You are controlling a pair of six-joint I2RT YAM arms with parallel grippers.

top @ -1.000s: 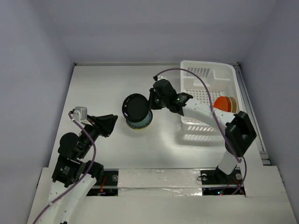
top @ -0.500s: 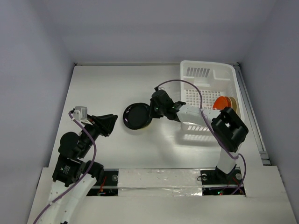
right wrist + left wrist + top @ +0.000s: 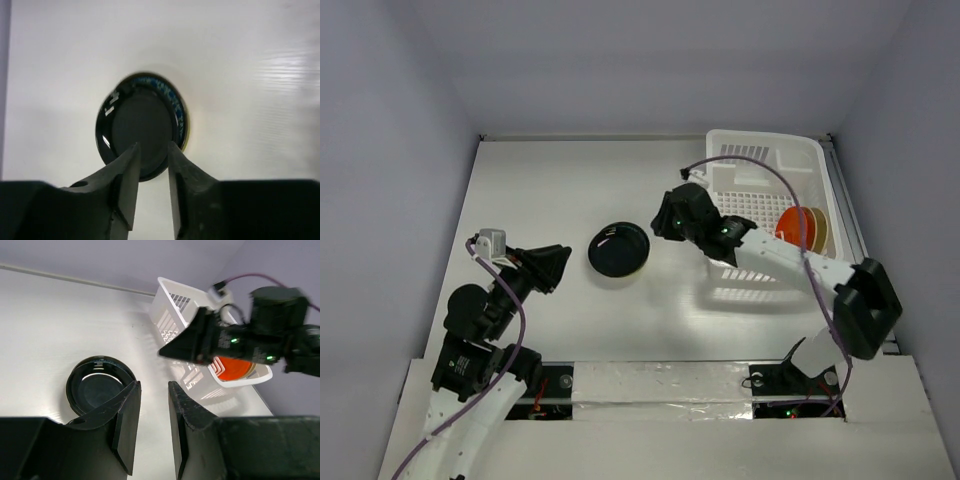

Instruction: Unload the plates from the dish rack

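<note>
The black plate [image 3: 618, 250] lies flat on the white table [image 3: 540, 190], out of the dish rack [image 3: 765, 150] and to its left. In the right wrist view it rests on top of another plate, a patterned plate [image 3: 177, 112] whose blue-marked, yellow-edged rim shows along 1 side beneath it.

The right gripper [image 3: 658, 224] hangs just beside the black plate, between it and the rack, with its fingers pointing toward the plate. Its 2 fingers stand a little apart with nothing between them, so it is holding nothing, and the plate sits clear of the tips.

The left gripper [image 3: 567, 256] hovers over the table to the left of the black plate, near it but not touching. Its jaws are also parted by a narrow gap, and that gap is empty.

The rack sits at the far right of the table. Inside it, against the right-hand wall, an orange-red plate [image 3: 792, 225] stands on edge. A paler plate [image 3: 818, 228] stands just behind it, though I cannot make out its colour well.
</note>
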